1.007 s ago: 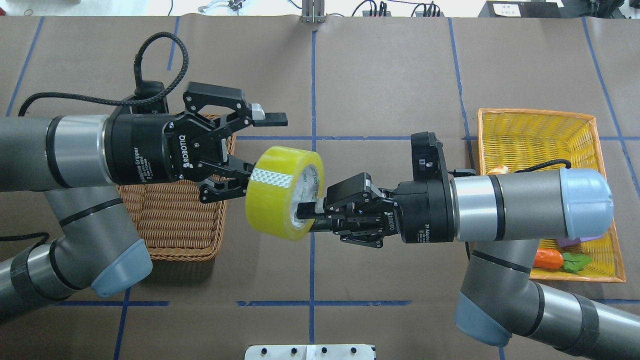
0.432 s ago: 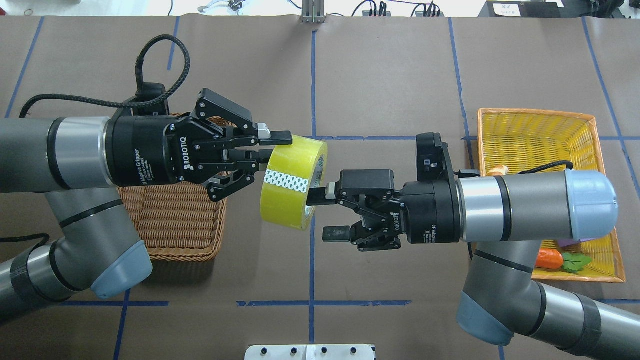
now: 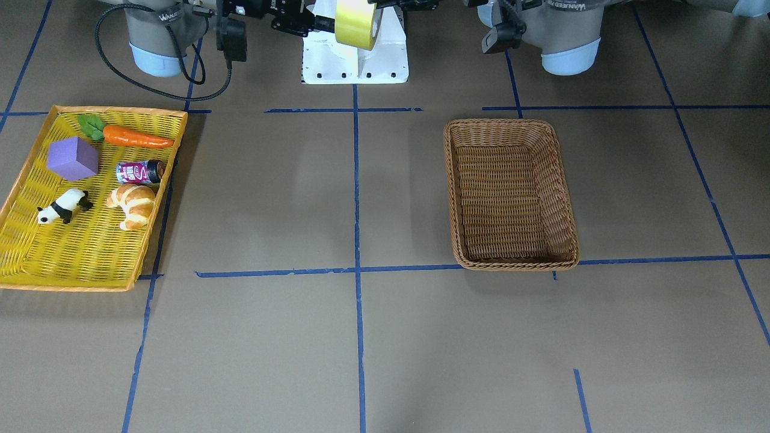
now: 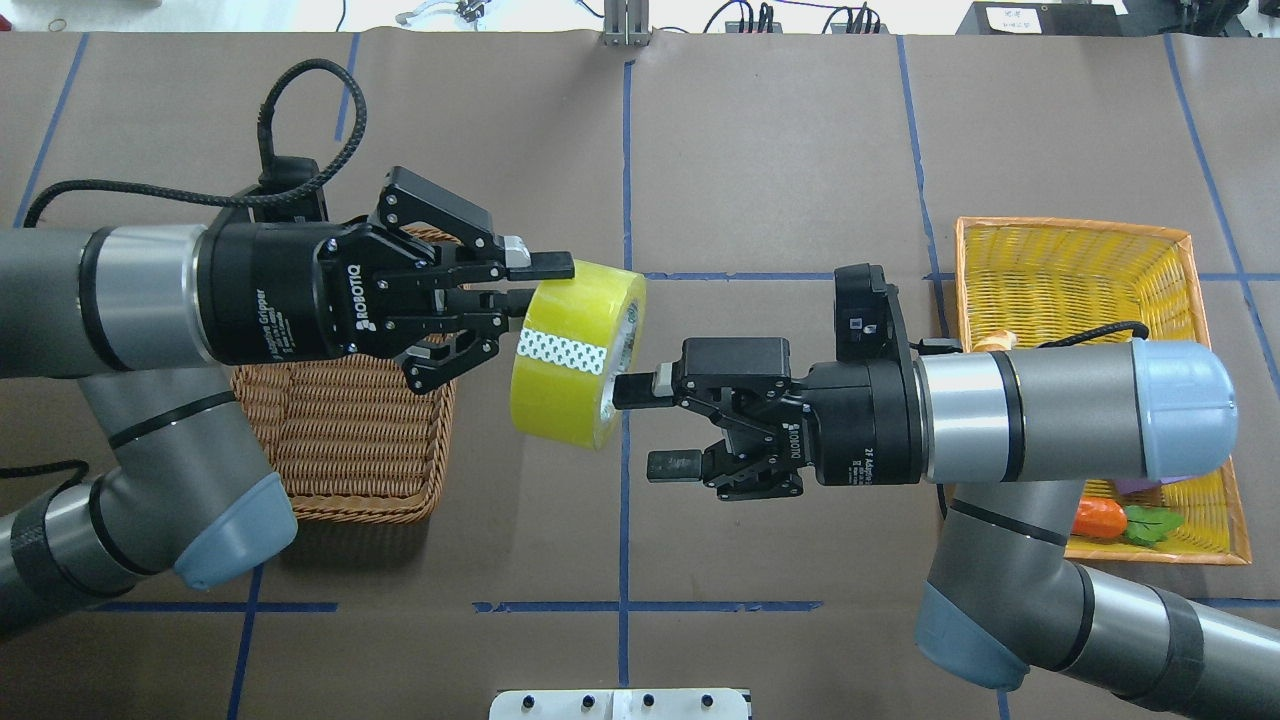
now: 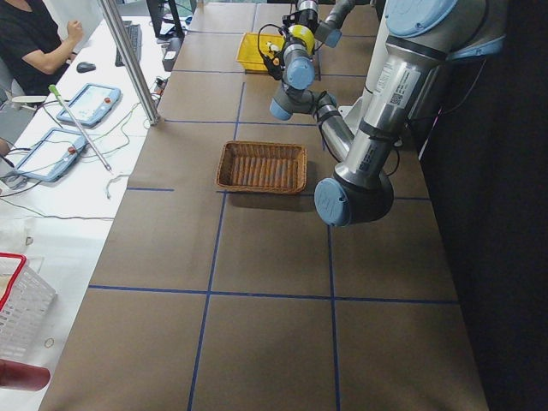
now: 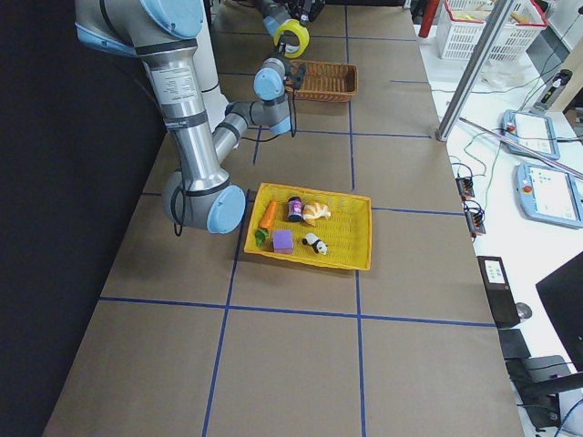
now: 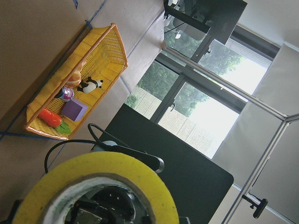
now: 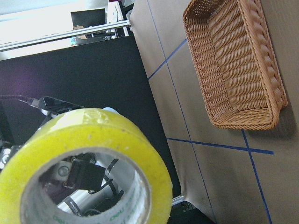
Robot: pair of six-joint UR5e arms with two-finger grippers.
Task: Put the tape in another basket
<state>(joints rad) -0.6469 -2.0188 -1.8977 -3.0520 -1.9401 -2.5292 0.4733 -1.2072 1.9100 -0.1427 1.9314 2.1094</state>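
The yellow-green tape (image 4: 575, 360) hangs in the air between my two grippers, its core axis level. My left gripper (image 4: 540, 283) is shut on the roll's upper wall, one finger over the outside and one inside the core. My right gripper (image 4: 648, 427) is open, its fingers apart just right of the roll's face and holding nothing. The brown wicker basket (image 4: 340, 450) sits under my left wrist, empty in the front view (image 3: 511, 123). The tape fills only the lower left of the left wrist view (image 7: 93, 186) and the right wrist view (image 8: 93, 140).
The shallow yellow tray (image 3: 90, 252) at my right holds a carrot (image 3: 135, 137), purple block (image 3: 72, 158), can, croissant (image 3: 132, 204) and panda. A white mount plate (image 4: 620, 703) sits at the near table edge. Operators' gear lies beyond the far edge.
My left gripper has closed on the tape's upper wall. My right gripper has opened, let the roll go and backed off slightly. The tape has shifted a little left and up.
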